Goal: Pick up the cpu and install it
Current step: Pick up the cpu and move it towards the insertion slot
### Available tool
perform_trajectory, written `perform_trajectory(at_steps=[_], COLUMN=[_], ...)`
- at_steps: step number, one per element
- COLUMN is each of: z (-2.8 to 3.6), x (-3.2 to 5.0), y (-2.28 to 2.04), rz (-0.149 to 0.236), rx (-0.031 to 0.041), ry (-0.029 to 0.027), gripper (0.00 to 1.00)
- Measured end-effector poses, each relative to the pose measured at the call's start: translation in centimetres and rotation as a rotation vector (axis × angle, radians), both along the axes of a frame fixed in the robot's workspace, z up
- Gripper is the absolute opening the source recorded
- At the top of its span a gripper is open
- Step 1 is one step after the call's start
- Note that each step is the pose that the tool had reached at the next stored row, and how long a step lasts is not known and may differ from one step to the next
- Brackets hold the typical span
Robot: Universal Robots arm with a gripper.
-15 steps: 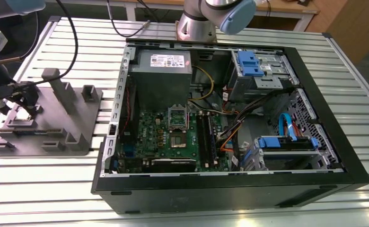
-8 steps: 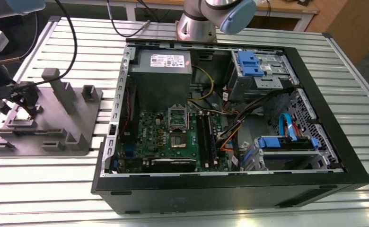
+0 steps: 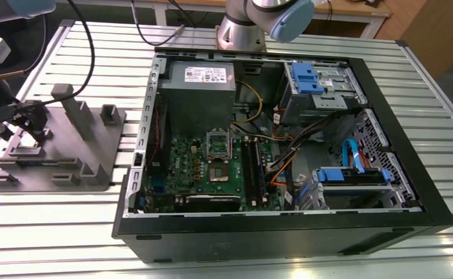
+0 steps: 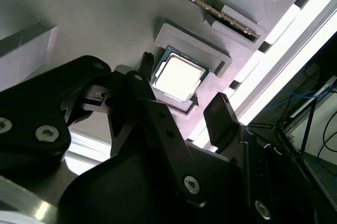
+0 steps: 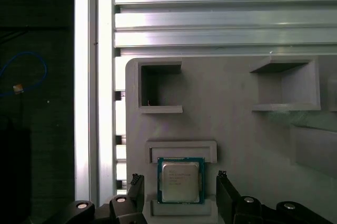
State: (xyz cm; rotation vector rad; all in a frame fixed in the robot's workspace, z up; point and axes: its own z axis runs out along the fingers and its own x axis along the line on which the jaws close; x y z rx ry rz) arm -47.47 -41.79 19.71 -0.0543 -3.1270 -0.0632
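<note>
The cpu (image 5: 180, 181) is a small square chip with a pale metal top and lies flat in a shallow pocket of the grey fixture plate (image 5: 237, 124). In the second wrist view the cpu (image 4: 178, 79) sits in the same pocket. My gripper (image 5: 180, 195) is open just above it, with one black finger (image 5: 136, 190) on each side of the chip and a gap to both. In the exterior view my gripper (image 3: 31, 136) hangs over the fixture plate (image 3: 94, 145) at that view's left. The open computer case (image 3: 288, 232) holds a green motherboard (image 3: 203, 180) with a bare socket (image 3: 217, 154).
Upright posts (image 3: 71, 104) rise from the fixture plate beside my gripper. A memory stick (image 4: 205, 5) stands in a fixture slot near the chip. Inside the case are a power supply (image 3: 199, 78), blue drive cages (image 3: 312, 78) and loose cables (image 3: 288, 151). The table (image 3: 56, 232) is slatted aluminium.
</note>
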Motion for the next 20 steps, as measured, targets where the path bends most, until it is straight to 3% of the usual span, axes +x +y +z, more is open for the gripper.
perform_trajectory(at_steps=[20], z=[-0.82], x=[-0.14], y=[0.18], rz=[-0.003], rx=[0.0000], ry=[-0.0001], gripper=[0.65])
